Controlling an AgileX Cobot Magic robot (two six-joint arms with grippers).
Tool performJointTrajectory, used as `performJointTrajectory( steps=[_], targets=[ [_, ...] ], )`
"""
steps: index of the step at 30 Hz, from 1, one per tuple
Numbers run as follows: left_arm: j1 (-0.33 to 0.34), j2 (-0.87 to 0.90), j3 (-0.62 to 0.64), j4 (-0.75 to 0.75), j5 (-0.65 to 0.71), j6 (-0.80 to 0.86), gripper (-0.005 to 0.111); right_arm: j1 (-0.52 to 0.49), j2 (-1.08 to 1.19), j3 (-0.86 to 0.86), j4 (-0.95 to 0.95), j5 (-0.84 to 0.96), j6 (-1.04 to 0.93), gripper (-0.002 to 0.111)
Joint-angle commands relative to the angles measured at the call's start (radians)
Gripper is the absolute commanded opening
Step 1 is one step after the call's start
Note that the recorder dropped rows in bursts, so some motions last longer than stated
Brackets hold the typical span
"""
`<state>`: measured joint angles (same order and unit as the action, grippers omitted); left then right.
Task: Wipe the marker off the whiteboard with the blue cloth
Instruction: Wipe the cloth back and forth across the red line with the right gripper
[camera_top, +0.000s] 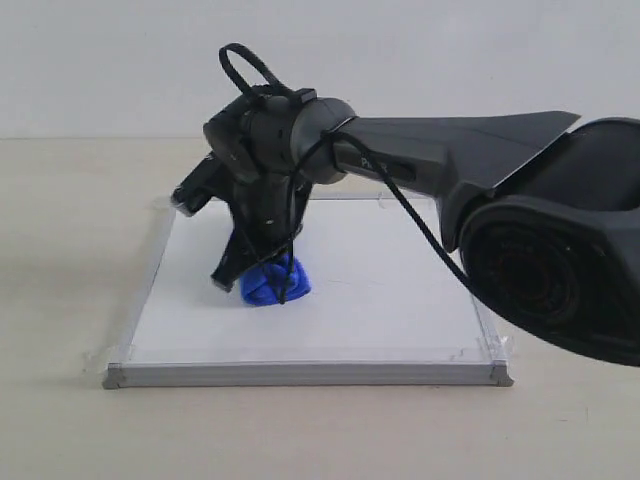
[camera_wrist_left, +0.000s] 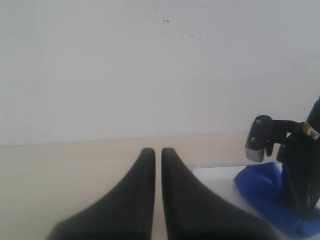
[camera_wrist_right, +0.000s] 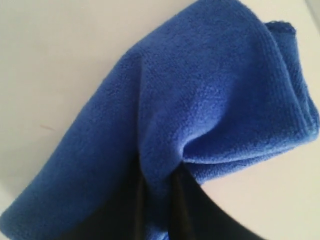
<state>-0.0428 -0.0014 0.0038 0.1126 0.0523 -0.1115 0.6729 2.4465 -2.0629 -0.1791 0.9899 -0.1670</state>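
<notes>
The whiteboard (camera_top: 380, 310) lies flat on the table, grey-framed, with grey caps at its near corners. My right gripper (camera_top: 255, 285) reaches across to the board's left half and points down, shut on the blue cloth (camera_top: 268, 283), which rests bunched on the board. In the right wrist view the cloth (camera_wrist_right: 200, 100) fills most of the picture, pinched between the dark fingers (camera_wrist_right: 185, 210). A faint reddish streak of marker (camera_wrist_right: 48, 128) shows on the white surface beside it. My left gripper (camera_wrist_left: 157, 152) hovers off the board's edge, shut on nothing, and sees the cloth (camera_wrist_left: 265, 187).
The right arm's bulky black body (camera_top: 560, 260) hangs over the board's right side, with a black cable (camera_top: 420, 225) looping from it. Beige table (camera_top: 60, 250) surrounds the board, and a white wall (camera_top: 120, 60) stands behind.
</notes>
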Motion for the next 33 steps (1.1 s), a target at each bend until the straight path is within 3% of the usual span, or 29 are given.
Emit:
performJointTrajectory(
  steps=[1, 5, 10, 14, 18, 25, 33],
  targets=[
    [-0.003, 0.001, -0.004, 0.001, 0.000, -0.001, 0.004, 0.083, 0.030, 0.016, 0.324, -0.051, -0.162, 0.000],
    [-0.003, 0.001, -0.004, 0.001, 0.000, -0.001, 0.004, 0.069, 0.027, 0.016, 0.237, 0.004, -0.111, 0.000],
    [-0.003, 0.001, -0.004, 0.001, 0.000, -0.001, 0.004, 0.009, 0.029, 0.016, -0.184, 0.130, 0.145, 0.000],
    [-0.003, 0.001, -0.004, 0.001, 0.000, -0.001, 0.004, -0.052, 0.029, 0.016, -0.376, 0.223, 0.248, 0.000],
    [-0.003, 0.001, -0.004, 0.001, 0.000, -0.001, 0.004, -0.081, 0.029, 0.016, -0.332, 0.231, 0.242, 0.000],
    [-0.003, 0.001, -0.004, 0.001, 0.000, -0.001, 0.004, -0.046, 0.029, 0.016, 0.049, 0.088, 0.106, 0.000],
    [-0.003, 0.001, -0.004, 0.001, 0.000, -0.001, 0.004, -0.024, 0.029, 0.016, 0.084, 0.123, 0.099, 0.000]
  ],
)
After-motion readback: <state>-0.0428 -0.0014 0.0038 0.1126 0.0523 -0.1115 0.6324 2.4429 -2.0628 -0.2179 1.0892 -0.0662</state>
